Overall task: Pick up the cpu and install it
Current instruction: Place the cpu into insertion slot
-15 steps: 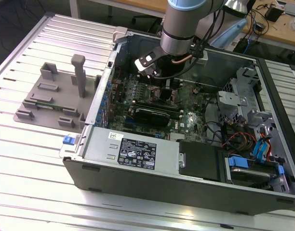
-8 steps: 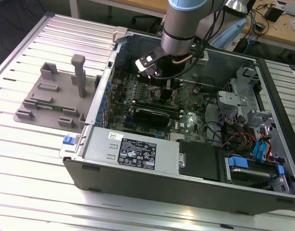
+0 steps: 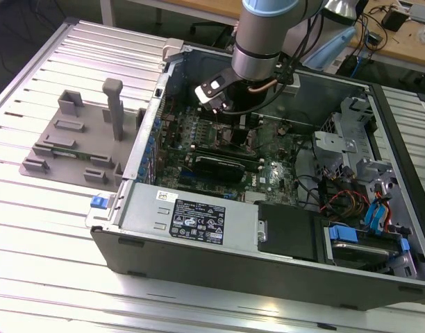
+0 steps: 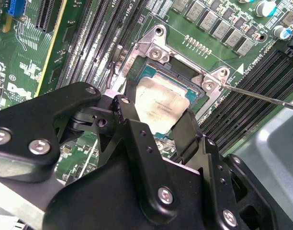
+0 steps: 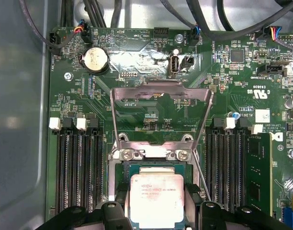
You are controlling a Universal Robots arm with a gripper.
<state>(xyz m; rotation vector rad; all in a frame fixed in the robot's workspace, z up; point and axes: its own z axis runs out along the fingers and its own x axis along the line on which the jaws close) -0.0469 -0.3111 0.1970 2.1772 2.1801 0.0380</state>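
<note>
Slatted aluminium table (image 3: 46,229) carries an open computer case (image 3: 198,225), with a gray fixture tray (image 3: 67,149) at nine o'clock of it in the exterior view. Inside, the cpu (image 5: 157,200) sits at the motherboard socket (image 5: 121,168), its load plate (image 5: 161,92) raised. The gripper (image 4: 156,117) has its jaws narrow along two opposite edges of the cpu; whether they pinch it I cannot tell. The chip is probably light, stiff, slick on top and delicate underneath, so hold it by the edges only.

— How does the arm (image 3: 268,35) stand?
— It hangs from above, wrist pointing straight down.
— And the gripper (image 4: 158,115)?
— Its black fingers (image 4: 127,112) press the cpu (image 4: 161,101) from two opposite sides, holding it.
</note>
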